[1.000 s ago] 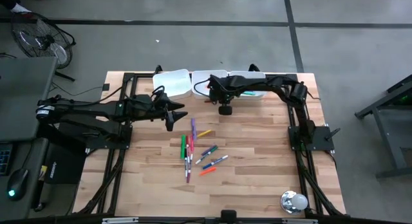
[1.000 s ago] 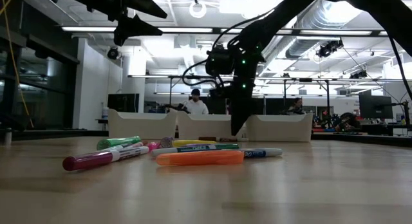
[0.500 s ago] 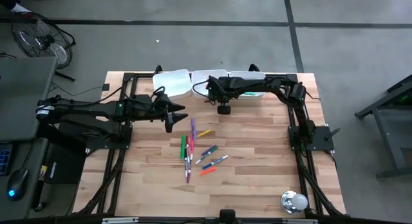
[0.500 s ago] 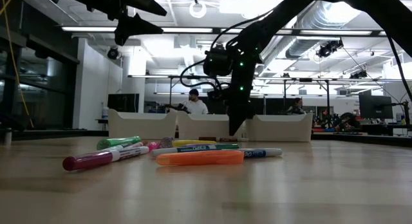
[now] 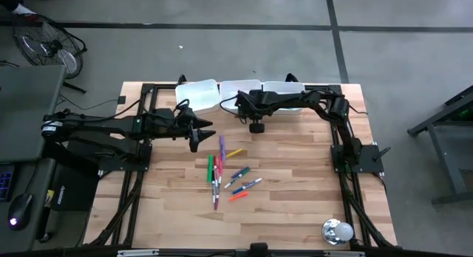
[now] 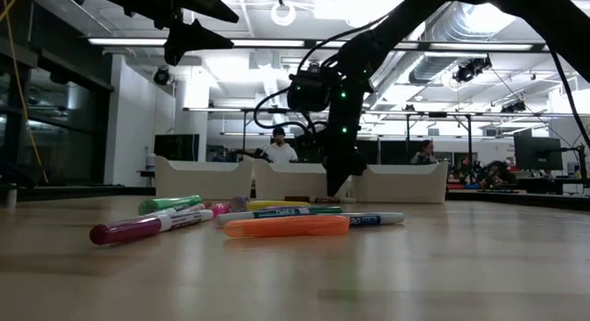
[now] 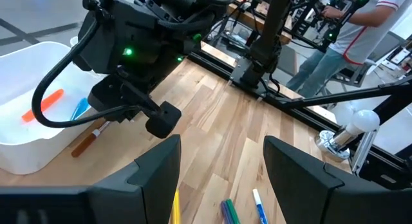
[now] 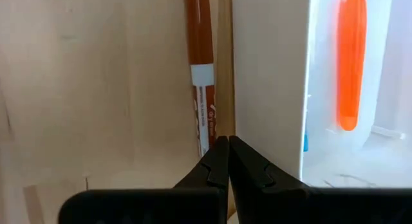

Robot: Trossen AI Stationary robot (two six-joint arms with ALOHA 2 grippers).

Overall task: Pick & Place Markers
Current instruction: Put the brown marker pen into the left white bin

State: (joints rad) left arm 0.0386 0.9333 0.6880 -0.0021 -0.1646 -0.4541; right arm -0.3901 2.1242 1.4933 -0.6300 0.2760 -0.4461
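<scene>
Several markers (image 5: 229, 174) lie loose in a cluster on the wooden table's middle; the low view shows an orange one (image 6: 286, 226), a purple one (image 6: 138, 229) and a green one (image 6: 171, 204). A brown marker (image 8: 199, 89) lies flat on the table along the outer wall of the middle white tray. My right gripper (image 8: 228, 147) is shut, pointing steeply down, its tips over the gap between the brown marker and that wall. My left gripper (image 7: 222, 179) hangs open, raised, left of the cluster (image 5: 196, 135).
Three white trays (image 5: 198, 94) stand in a row at the far edge; the middle one holds an orange marker (image 8: 351, 63) and a blue one (image 7: 78, 108). A silver dome (image 5: 337, 231) sits at the near right corner. People stand beyond the table.
My right arm's wrist has turned a little above the brown marker beside the tray. Its gripper stays shut.
</scene>
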